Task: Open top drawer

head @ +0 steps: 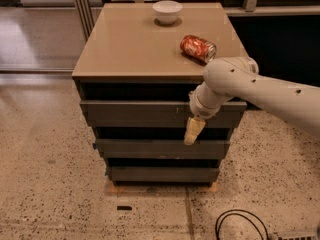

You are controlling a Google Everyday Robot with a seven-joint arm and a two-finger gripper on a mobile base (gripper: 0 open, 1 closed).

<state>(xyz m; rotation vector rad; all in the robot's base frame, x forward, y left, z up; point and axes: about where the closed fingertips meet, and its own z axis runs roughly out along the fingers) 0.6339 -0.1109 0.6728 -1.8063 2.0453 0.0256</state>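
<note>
Camera view, looking down at the front of a low desk [140, 49] with a tan top and three dark grey handleless drawers stacked beneath it.

Top drawer [130, 114]: the widest and tallest of the three. It lies directly under the desk top, with a dark gap between them. Its flat front runs nearly the full width of the desk and carries small pale scratches [176, 109] right of centre. I see it as shut or nearly so, its front standing only a little forward of the drawers below.

Middle drawer [145, 148] and bottom drawer [160, 174]: each is narrower and shorter than the one above.

Arm [270, 91]: white, entering from the right edge and bending downward in front of the right part of the top drawer.

Gripper [193, 132]: pale yellow and pointing down. It hangs at the lower edge of the top drawer, right of centre. Its tip lies over the dark gap above the middle drawer and reaches that drawer's upper edge. Its jaws are open; I cannot tell whether it touches either front.

On the desk: a white bowl [167, 11] stands upright near the back edge. A red can [198, 48] lies on its side toward the right, just behind the arm's elbow and well apart from the bowl.

Floor [45, 184]: speckled stone. A black cable [240, 224] loops at lower right.
</note>
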